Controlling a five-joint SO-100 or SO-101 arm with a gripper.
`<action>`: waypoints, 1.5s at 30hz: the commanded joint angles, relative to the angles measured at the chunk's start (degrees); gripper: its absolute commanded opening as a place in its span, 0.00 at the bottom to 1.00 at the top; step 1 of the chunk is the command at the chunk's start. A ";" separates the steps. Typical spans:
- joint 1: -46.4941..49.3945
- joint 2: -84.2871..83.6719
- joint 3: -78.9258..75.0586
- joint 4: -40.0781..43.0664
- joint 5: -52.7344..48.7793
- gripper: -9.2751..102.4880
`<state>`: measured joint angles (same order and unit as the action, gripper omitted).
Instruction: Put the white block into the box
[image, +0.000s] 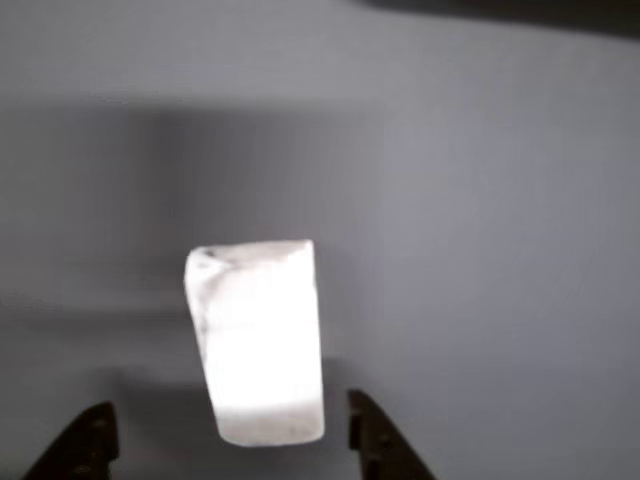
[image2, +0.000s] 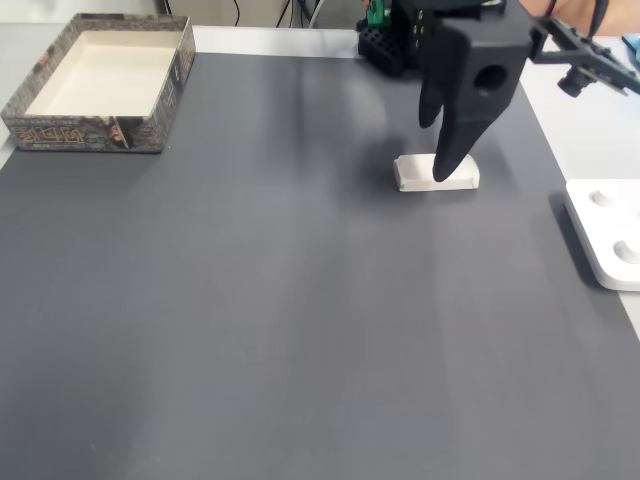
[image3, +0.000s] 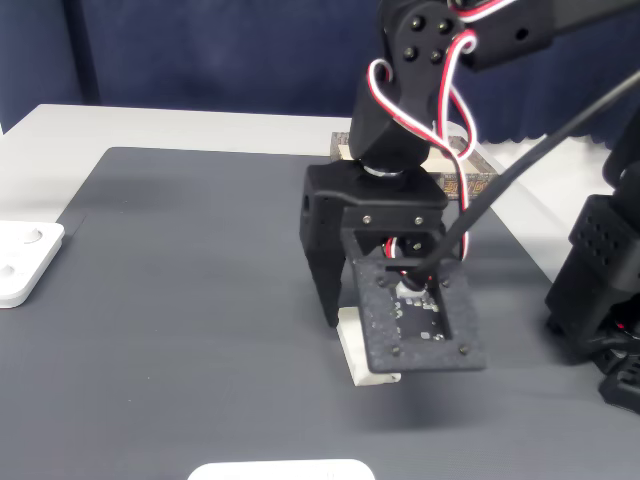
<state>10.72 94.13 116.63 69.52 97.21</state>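
Note:
The white block (image: 258, 335) lies flat on the dark grey mat, seen also in both fixed views (image2: 437, 172) (image3: 362, 358). My gripper (image: 230, 425) is lowered over it and open. Its two dark fingertips (image: 95, 435) stand on either side of the block's near end with gaps to it. In a fixed view the black gripper (image2: 447, 165) covers part of the block, and the wrist camera plate hides most of the block in the other one. The box (image2: 100, 82), tan-rimmed with a pale inside, stands at the mat's far left corner, well away from the block; behind the arm its edge (image3: 470, 165) shows.
A white plastic device with round buttons (image2: 610, 235) (image3: 20, 262) lies off the mat's edge. Another white object (image3: 280, 470) peeks in at the bottom. The arm's black base (image3: 600, 290) and cables stand beside the mat.

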 joint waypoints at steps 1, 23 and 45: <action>0.09 0.00 -3.43 -0.53 -2.20 0.35; 0.35 -1.32 -0.35 -0.97 -4.83 0.30; 0.53 -2.81 0.88 -2.64 -5.27 0.30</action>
<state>10.72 91.05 117.69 67.59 92.81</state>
